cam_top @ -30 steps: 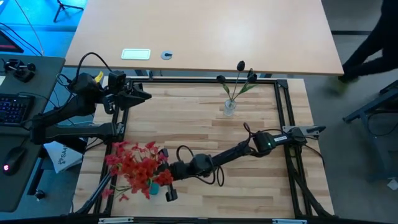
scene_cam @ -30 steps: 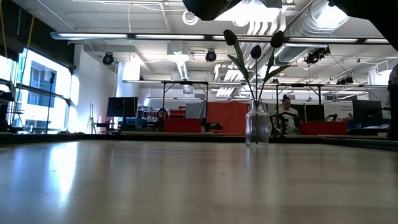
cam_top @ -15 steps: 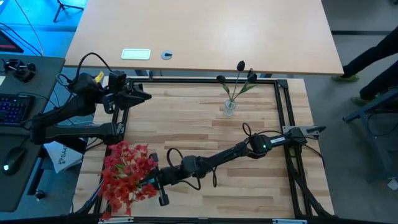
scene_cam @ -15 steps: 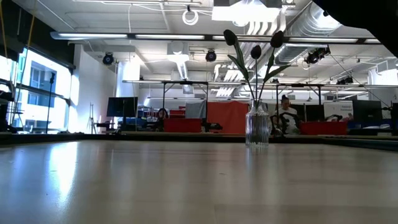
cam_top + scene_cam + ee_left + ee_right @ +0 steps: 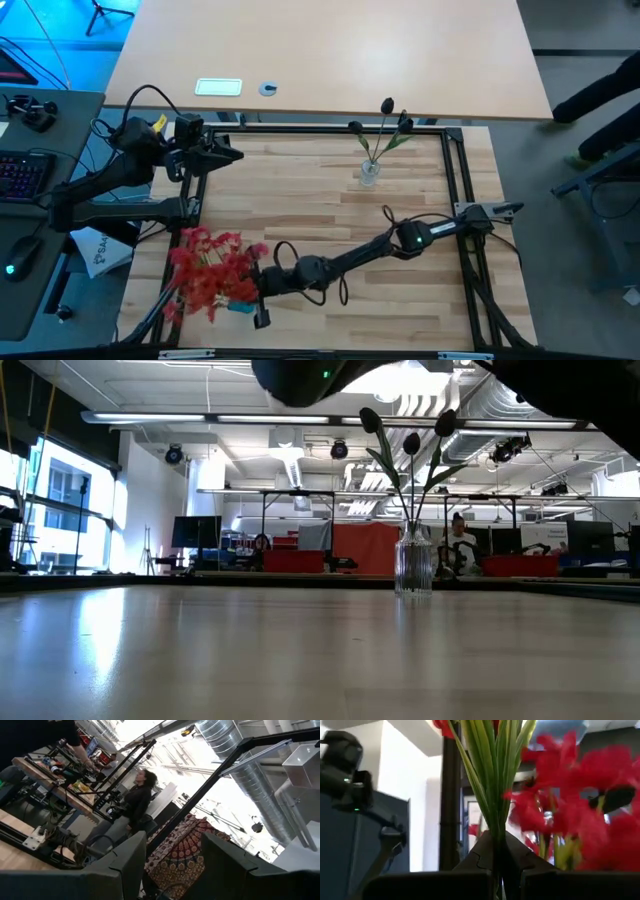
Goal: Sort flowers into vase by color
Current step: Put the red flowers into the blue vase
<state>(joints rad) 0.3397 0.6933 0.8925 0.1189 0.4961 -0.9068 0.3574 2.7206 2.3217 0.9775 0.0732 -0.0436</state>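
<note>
Two arms: one busy at the near edge, one idle at the far left.
Red flowers [image 5: 213,275]: a thick bunch at the near left corner of the table [image 5: 330,215], blossoms fanned out to the left, stems running right toward the arm.
Right gripper [image 5: 258,290]: stretched across the near side, its fingers [image 5: 490,855] pinched on the green stems of the red bunch well below the blossoms, as the right wrist view shows.
Grip advice: I'd judge the hold sits low on the stems, so the blossom ends will swing; lift slowly and keep the bunch from fanning apart.
Colour advice: a second vase, teal-blue, shows under the red flowers, so I'd judge the bunch should end up there; it should not join the dark ones.
Vase [image 5: 369,172]: clear glass, upright, far side right of centre, well apart from the bunch.
Dark flowers [image 5: 388,118]: three near-black buds on thin stems already standing in it.
Risk: a sweep toward the far side could knock the light vase over.
Left gripper [image 5: 232,155]: parked at the far left by the frame rail, jaws apart and empty.
</note>
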